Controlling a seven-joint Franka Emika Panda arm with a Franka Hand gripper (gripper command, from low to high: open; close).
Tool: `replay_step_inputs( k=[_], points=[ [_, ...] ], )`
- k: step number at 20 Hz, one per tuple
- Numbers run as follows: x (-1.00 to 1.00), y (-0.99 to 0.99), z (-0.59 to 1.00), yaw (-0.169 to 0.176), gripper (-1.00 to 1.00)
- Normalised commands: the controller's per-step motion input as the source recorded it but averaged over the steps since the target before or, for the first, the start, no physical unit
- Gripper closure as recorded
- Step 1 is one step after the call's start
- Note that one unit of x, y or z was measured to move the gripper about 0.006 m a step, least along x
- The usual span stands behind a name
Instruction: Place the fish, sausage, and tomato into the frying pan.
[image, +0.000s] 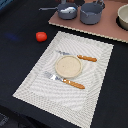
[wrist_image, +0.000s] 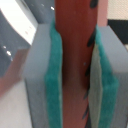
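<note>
In the wrist view my gripper (wrist_image: 75, 75) is shut on the reddish-brown sausage (wrist_image: 75, 50), which stands upright between the teal pads (wrist_image: 52, 85). In the exterior view the dark grey frying pan (image: 60, 13) sits on the pink board at the back, its thin handle pointing to that view's left. The white fish (image: 66, 8) lies in it. The red tomato (image: 41, 36) rests on the dark table, left of the placemat in that view. The gripper is not clearly seen in the exterior view; it is cut off at the top edge.
A deeper grey pot (image: 91, 13) stands next to the pan on the pink board (image: 100, 27). A tan plate (image: 67, 65) lies on the striped placemat (image: 40, 82) between a fork (image: 62, 81) and a knife (image: 80, 56). A bowl (image: 123, 17) sits at the back right.
</note>
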Motion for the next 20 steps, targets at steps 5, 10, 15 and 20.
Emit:
replay_step_inputs(
  k=[5, 10, 15, 20],
  points=[
    [0.24, 0.23, -0.1, 0.033, 1.0],
    [-0.1, 0.03, -0.23, 0.031, 1.0],
    [-0.36, 0.22, -0.11, 0.059, 1.0],
    [0.0, 0.26, 0.0, 0.018, -1.0]
  ],
)
